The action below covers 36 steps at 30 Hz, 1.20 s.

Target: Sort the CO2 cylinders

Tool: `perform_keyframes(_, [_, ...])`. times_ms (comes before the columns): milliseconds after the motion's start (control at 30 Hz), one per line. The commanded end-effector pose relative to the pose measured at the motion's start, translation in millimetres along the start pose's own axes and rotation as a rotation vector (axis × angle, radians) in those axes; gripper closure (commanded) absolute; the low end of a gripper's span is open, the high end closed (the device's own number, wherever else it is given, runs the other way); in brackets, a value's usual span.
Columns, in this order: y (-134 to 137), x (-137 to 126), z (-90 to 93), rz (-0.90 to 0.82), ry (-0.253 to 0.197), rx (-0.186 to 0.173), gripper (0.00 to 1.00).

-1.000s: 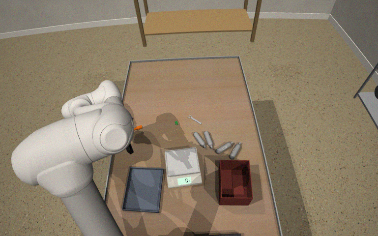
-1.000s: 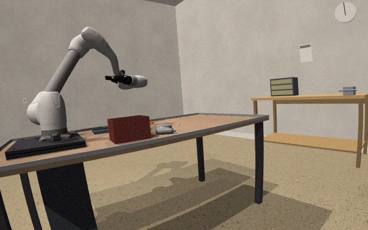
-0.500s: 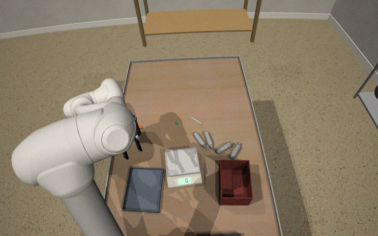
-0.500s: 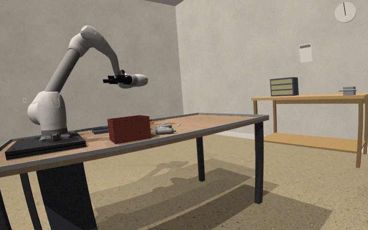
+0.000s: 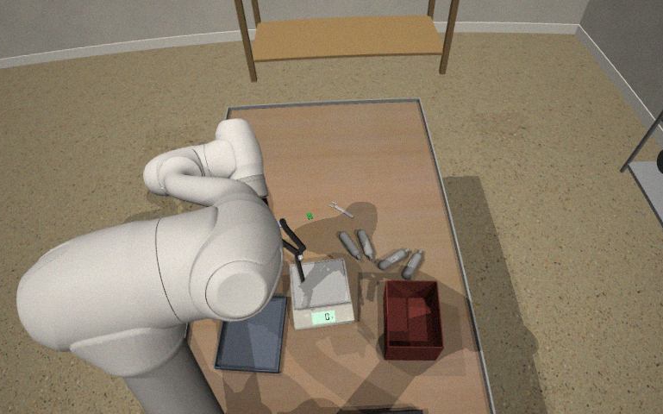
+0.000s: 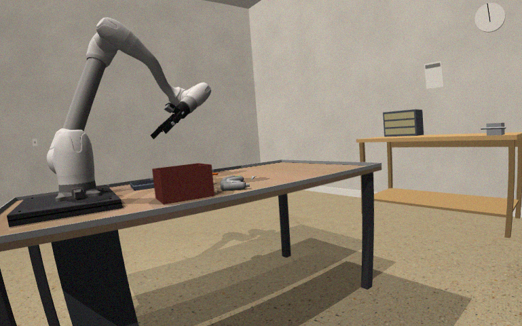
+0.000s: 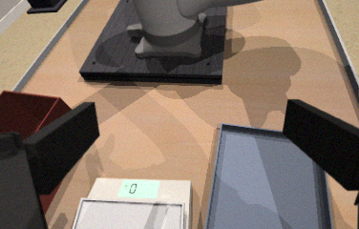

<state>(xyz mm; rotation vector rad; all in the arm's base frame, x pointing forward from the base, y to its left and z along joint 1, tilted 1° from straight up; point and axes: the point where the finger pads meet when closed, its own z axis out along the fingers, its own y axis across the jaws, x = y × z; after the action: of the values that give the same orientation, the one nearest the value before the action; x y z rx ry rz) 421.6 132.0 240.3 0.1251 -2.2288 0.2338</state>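
Note:
Several grey CO2 cylinders (image 5: 378,253) lie on the table beyond the scale and the bin; they also show past the bin in the exterior view (image 6: 233,183). The scale (image 5: 321,293) has a bare platter and its display reads 0 (image 7: 133,188). The dark grey tray (image 5: 253,335) (image 7: 267,183) lies left of the scale and holds nothing. The red scrap bin (image 5: 411,318) stands right of the scale. My gripper (image 6: 162,130) is open and holds nothing, hanging high above the scale's left edge; only one finger shows in the top view (image 5: 293,251). Its fingers spread wide in the wrist view (image 7: 191,143).
A small wrench-like tool (image 5: 340,209) and a tiny green item (image 5: 309,216) lie farther back on the table. My base plate (image 7: 158,62) sits at the table's near end. A wooden side table (image 6: 441,169) stands off to the right.

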Motion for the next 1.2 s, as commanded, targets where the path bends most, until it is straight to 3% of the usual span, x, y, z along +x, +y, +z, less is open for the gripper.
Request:
perform_keyframes(0, [-21.4, -32.1, 16.1, -0.019, -0.219, -0.072, 0.0])
perform_keyframes(33, [-21.4, -32.1, 16.1, -0.019, -0.219, -0.072, 0.0])
perform_keyframes(67, [-32.4, -48.3, 17.0, -0.021, -0.325, -0.096, 0.0])
perform_keyframes(133, [-32.4, -48.3, 17.0, -0.021, -0.325, -0.096, 0.0])
perform_keyframes(167, [-43.7, -63.0, 15.3, -0.02, -0.427, -0.114, 0.0])
perform_keyframes(200, [-43.7, -63.0, 15.3, -0.02, -0.427, -0.114, 0.0])
perform_keyframes(233, [-55.0, -75.7, 11.7, -0.017, -0.523, -0.127, 0.0])
perform_keyframes(267, [-55.0, -75.7, 11.7, -0.017, -0.523, -0.127, 0.0])
perform_keyframes(300, [-66.1, -86.3, 6.8, -0.012, -0.611, -0.134, 0.0])
perform_keyframes(367, [-66.1, -86.3, 6.8, -0.012, -0.611, -0.134, 0.0])
perform_keyframes(433, [-86.2, -101.0, -4.4, 0.0, -0.757, -0.14, 0.0])
perform_keyframes(467, [-86.2, -101.0, -4.4, 0.0, -0.757, -0.14, 0.0])
perform_keyframes(533, [-101.1, -108.6, -14.0, 0.011, -0.857, -0.137, 0.0])
perform_keyframes(600, [-109.4, -111.8, -19.6, 0.017, -0.91, -0.134, 0.0])
perform_keyframes(800, [-112.2, -112.7, -21.5, 0.02, -0.926, -0.133, 0.0])
perform_keyframes(833, [-113.1, -113.0, -21.8, 0.024, -0.926, -0.135, 0.68])
perform_keyframes(933, [-118.5, -114.9, -23.7, 0.049, -0.924, -0.148, 0.68])
perform_keyframes(967, [-131.0, -119.3, -27.9, 0.106, -0.919, -0.177, 0.68])
perform_keyframes(1033, [-179.7, -134.6, -40.6, 0.317, -0.894, -0.285, 0.68])
perform_keyframes(1167, [-235.4, -145.1, -42.0, 0.508, -0.867, -0.383, 0.68])
